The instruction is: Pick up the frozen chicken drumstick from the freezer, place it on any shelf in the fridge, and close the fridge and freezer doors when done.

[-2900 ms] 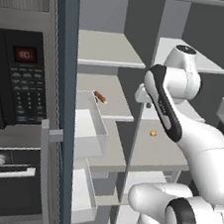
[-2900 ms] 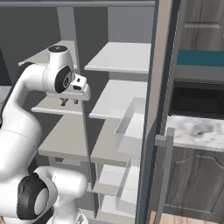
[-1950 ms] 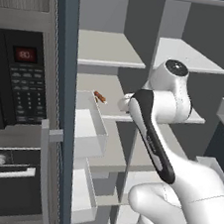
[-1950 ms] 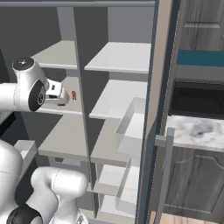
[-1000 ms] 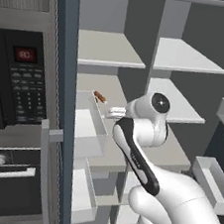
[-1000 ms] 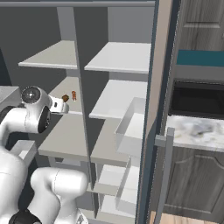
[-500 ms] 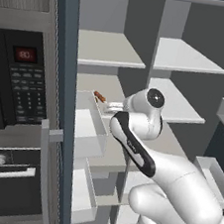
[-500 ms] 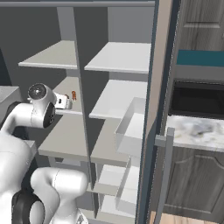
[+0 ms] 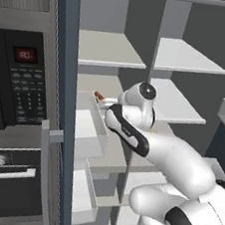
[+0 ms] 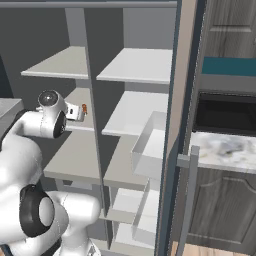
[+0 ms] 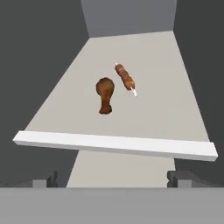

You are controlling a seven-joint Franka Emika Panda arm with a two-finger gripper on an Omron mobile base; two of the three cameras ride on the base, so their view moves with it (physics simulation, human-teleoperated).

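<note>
The arm has swung down toward the freezer (image 9: 105, 83), its end effector (image 11: 111, 177) spread wide before the frozen chicken drumstick (image 11: 105, 94) at frame centre, ready to reach in.

Ahead of your gripper (image 11: 111, 177), whose jaws stand wide, the freezer (image 9: 108, 64) compartment is open at the front, with its dark side walls close on both sides. You have bare shelf board (image 11: 170, 109) around the drumstick (image 11: 105, 94), but the skewer (image 11: 125, 78) lies just beside it on one side, close enough to get in a finger's way. The shelf's pale front lip (image 11: 113, 144) crosses low between you and both items. The open door's bin (image 9: 90, 126) stands beside the arm.
</note>
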